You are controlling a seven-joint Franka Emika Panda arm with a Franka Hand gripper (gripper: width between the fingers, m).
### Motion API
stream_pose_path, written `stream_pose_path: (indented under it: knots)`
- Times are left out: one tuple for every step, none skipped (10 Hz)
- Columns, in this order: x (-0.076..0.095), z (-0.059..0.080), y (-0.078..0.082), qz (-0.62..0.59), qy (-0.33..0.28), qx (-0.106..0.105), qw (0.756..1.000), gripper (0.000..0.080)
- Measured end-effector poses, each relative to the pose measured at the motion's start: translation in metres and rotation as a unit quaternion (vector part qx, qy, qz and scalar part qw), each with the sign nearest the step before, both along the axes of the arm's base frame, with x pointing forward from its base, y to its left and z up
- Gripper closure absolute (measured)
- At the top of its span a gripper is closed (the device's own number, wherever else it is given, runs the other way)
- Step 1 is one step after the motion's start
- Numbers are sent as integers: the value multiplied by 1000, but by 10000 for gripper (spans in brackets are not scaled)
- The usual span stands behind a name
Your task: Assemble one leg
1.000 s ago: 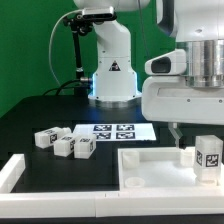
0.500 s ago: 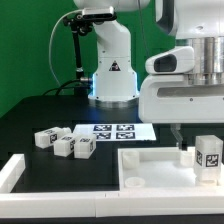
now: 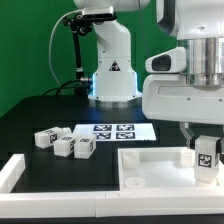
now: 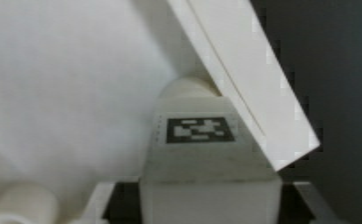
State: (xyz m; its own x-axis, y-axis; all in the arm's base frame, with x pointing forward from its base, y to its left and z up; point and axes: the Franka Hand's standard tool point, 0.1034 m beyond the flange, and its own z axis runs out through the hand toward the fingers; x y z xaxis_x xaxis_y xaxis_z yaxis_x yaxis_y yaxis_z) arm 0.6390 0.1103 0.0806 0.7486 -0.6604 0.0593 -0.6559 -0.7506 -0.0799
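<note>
Count: four small white chunky plastic legs with black-and-white square tags. Three loose legs (image 3: 63,143) clustered on black table (image 3: 40,115), toward exterior view's left, near marker board (image 3: 113,130). Fourth leg (image 3: 206,160) upright over large flat white panel (image 3: 150,165), at exterior view's right edge.

Gripper (image 3: 205,143): fingers closed narrow around fourth leg's upper part, tag facing out. Wrist view: tagged leg (image 4: 199,140) between dark fingers, panel edge (image 4: 249,70) just beside.

Arm: wrist pointing straight down, body filling upper right of exterior view.
</note>
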Motion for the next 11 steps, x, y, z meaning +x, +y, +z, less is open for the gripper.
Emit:
stream_pose_path:
  knots:
    - [-1,-1,1,-115,1,16,993,514]
    - [-3,-1,3,-229,-3,30,973,514]
    - [-3,0,6,-306,-2,41,951,514]
    - [-3,1,7,-362,0,55,931,514]
    - [-3,1,7,-398,3,64,915,514]
    - [-3,0,7,-393,3,63,917,514]
    - [-4,-1,7,-358,1,56,932,436]
    - [-5,-5,7,-295,-3,43,955,253]
    - [-3,-6,4,-229,-9,34,973,253]
    - [-2,-4,5,-145,-14,16,989,172]
    - [-3,-5,11,-59,-16,-1,998,172]
